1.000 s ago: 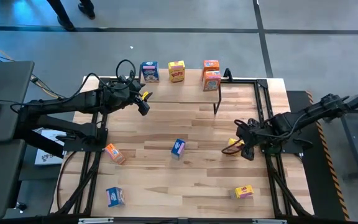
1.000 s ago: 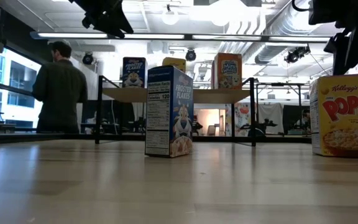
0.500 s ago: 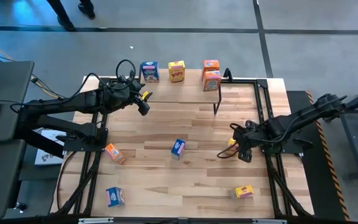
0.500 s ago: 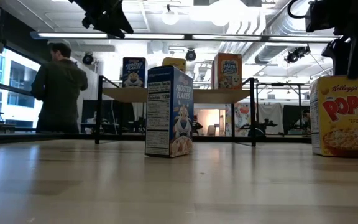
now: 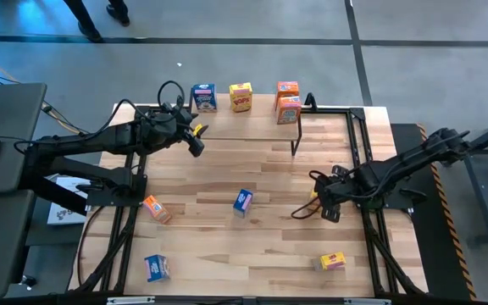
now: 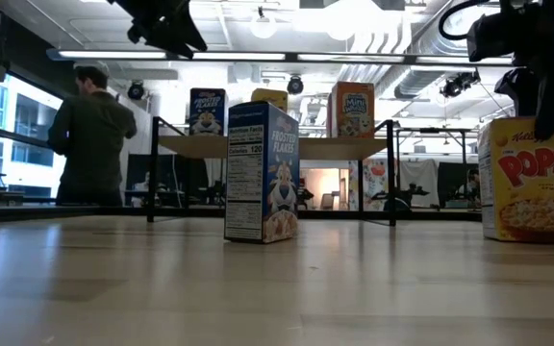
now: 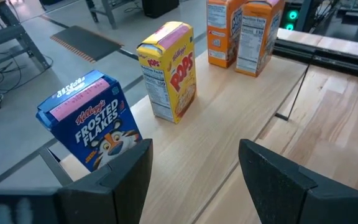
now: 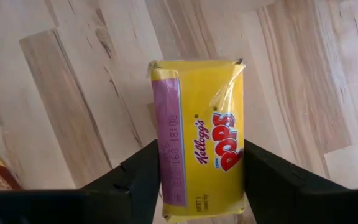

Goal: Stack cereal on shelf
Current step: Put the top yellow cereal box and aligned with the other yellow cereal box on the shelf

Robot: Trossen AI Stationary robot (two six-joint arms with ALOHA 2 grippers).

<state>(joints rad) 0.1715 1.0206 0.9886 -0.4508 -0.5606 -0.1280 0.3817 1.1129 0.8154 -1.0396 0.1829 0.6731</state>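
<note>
The shelf (image 5: 252,125) stands at the table's far edge. On it stand a blue cereal box (image 5: 203,97), a yellow one (image 5: 241,97) and two orange ones (image 5: 288,100). My left gripper (image 5: 195,141) hovers open over the shelf's left end, just in front of the blue box (image 7: 92,127). My right gripper (image 5: 329,206) is open at the table's right and points down over an upright yellow Pops box (image 8: 199,163). Its fingers stand on either side of the box's top. Whether they touch it, I cannot tell. The box stands on its bottom on the table (image 6: 532,178).
A blue box (image 5: 242,201) stands at mid table. An orange box (image 5: 155,208) lies at the left, a blue one (image 5: 157,267) at the near left and a yellow one (image 5: 332,261) at the near right. A person (image 6: 89,135) stands in the room beyond the table.
My right gripper has gone down and a little toward the table's left, and now stands over the yellow Pops box. The box has stayed in place.
</note>
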